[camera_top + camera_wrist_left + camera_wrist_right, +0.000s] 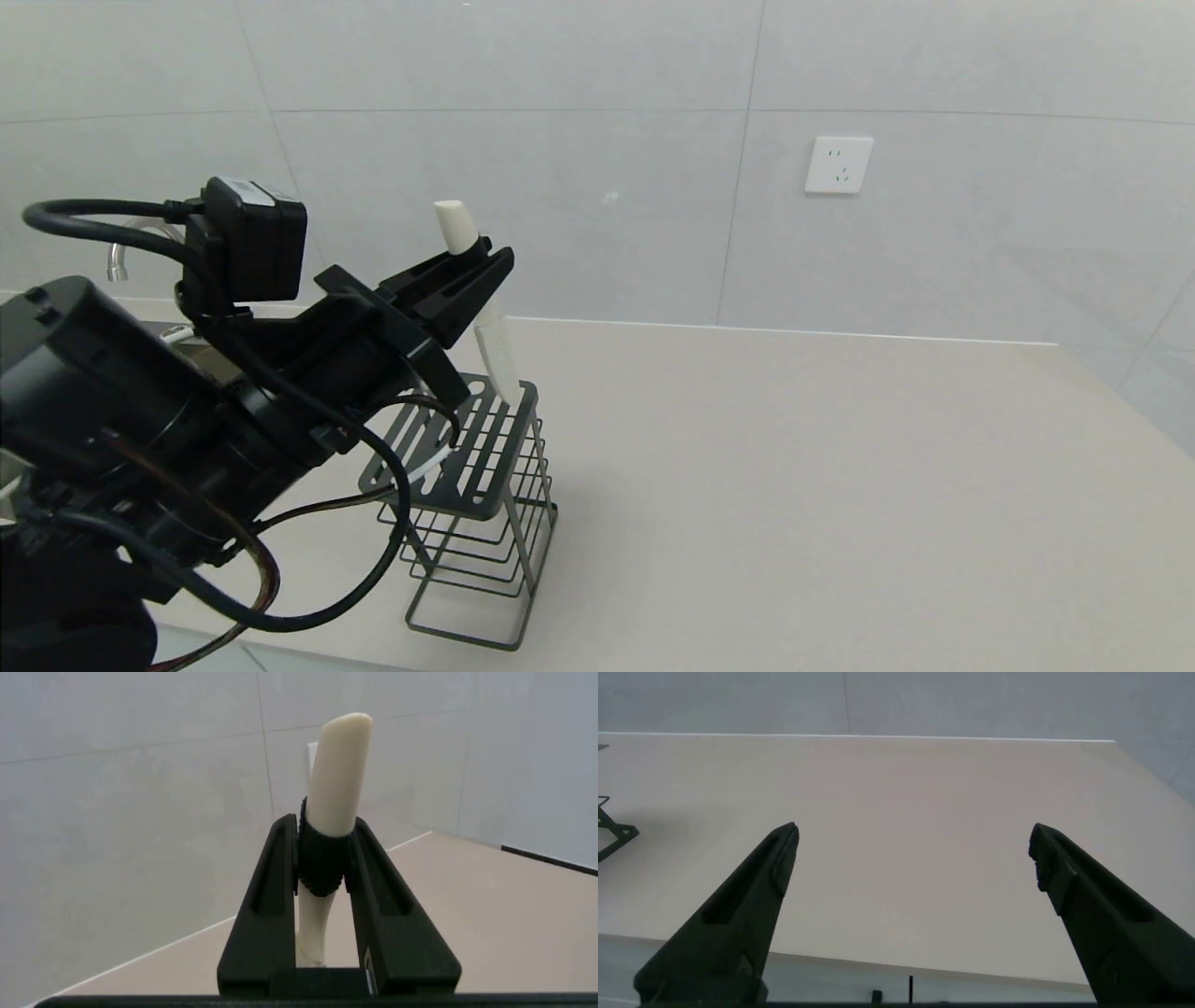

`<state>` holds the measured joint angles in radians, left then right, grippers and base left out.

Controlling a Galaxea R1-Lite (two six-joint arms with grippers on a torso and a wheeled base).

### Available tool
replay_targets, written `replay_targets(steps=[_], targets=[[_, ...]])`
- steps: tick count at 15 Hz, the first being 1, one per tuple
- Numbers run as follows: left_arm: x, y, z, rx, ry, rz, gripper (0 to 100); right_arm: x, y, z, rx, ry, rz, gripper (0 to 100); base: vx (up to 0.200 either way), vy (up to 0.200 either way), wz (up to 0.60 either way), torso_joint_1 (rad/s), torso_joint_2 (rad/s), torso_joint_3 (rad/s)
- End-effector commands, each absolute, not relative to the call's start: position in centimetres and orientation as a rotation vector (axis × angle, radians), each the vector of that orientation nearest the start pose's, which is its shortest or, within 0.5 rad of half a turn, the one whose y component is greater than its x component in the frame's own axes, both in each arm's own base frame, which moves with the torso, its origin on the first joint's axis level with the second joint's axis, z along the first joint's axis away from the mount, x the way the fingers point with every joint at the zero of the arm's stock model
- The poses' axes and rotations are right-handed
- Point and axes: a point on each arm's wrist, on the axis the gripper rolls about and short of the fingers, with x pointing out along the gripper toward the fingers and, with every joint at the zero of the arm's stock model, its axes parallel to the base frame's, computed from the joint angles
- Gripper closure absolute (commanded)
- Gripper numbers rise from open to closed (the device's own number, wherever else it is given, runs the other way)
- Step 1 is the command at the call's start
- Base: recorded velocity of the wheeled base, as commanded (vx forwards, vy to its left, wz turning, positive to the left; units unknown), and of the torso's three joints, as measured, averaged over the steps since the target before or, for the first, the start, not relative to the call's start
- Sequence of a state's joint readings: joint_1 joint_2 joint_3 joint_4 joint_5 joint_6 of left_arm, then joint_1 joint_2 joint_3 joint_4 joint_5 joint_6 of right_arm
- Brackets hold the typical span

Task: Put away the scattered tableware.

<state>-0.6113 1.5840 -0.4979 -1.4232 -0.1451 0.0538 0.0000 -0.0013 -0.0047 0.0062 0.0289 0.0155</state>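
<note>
Grey-tiled wall, beige counter (pixel 840 467) | left gripper (pixel 481 261) clenched on white utensil (pixel 499 359), its tip at rack's (pixel 467 457) slotted top | right gripper (pixel 913 835) spread wide over counter | risk: tilted tip misses slot, jams, topples rack

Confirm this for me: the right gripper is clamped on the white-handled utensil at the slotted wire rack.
Wrong arm: the left gripper is clamped on the white-handled utensil at the slotted wire rack, as the head view shows.
</note>
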Motion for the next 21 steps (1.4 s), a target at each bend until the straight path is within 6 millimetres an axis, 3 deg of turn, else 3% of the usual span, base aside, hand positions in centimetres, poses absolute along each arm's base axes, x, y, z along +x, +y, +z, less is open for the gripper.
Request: replay_targets(steps=[1,21], targets=[[19.3,-14.0,21.5,-0.030,-0.359,-0.741,100,-2.3,0.1,7.6,0.015,0.002,0.029,0,0.000,0.000,0.00,0.000,0.00,0.000],[19.4,-14.3,20.9,-0.028,-0.334,-0.741,100,-2.3,0.1,7.6,0.015,0.002,0.029,0,0.000,0.000,0.00,0.000,0.00,0.000]])
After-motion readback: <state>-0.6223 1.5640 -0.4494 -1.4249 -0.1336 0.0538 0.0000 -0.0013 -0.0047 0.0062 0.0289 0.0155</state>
